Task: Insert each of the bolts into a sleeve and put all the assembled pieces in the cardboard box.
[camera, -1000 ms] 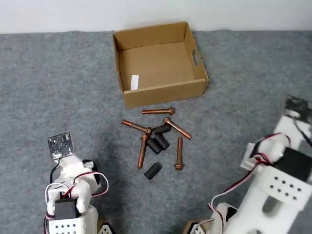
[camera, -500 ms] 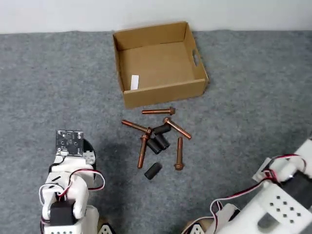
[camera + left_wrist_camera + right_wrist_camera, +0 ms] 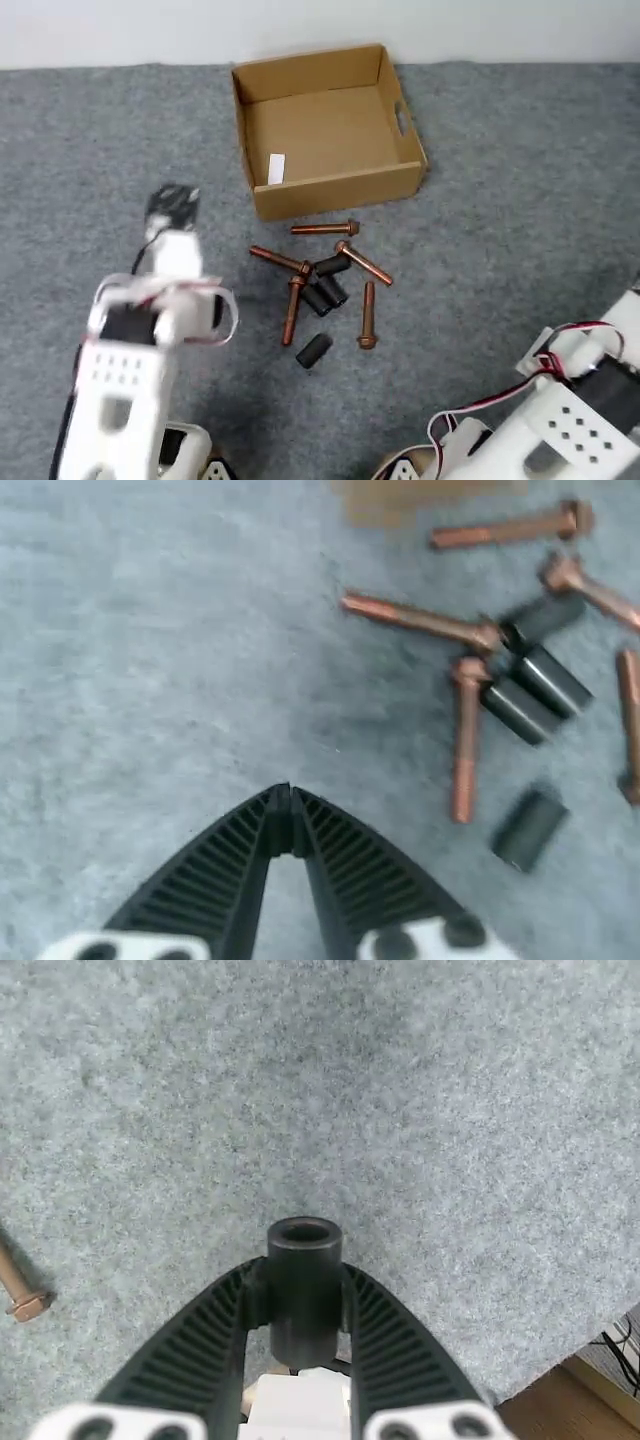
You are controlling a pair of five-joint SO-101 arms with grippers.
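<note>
Several copper bolts (image 3: 292, 310) and black sleeves (image 3: 313, 350) lie in a loose pile on the grey carpet, just in front of the open cardboard box (image 3: 335, 192). In the left wrist view the same bolts (image 3: 465, 740) and sleeves (image 3: 528, 828) lie ahead and to one side of my left gripper (image 3: 290, 793), which is shut with nothing in it and hangs over bare carpet. My left arm (image 3: 165, 290) stands left of the pile. My right gripper (image 3: 303, 1272) is shut on a black sleeve (image 3: 305, 1285), held with its bore facing outward. The right arm (image 3: 570, 400) is at the front right.
The box is empty apart from a white label (image 3: 277, 168) on its floor. Bare carpet (image 3: 520, 200) spreads right of the pile and left of the box. One bolt head (image 3: 22, 1303) shows near the right gripper. A wooden edge (image 3: 600, 1385) borders the carpet.
My left arm has stretched away from the front edge and now hangs left of the pile. The right arm shifted slightly toward the front right corner, then stayed put.
</note>
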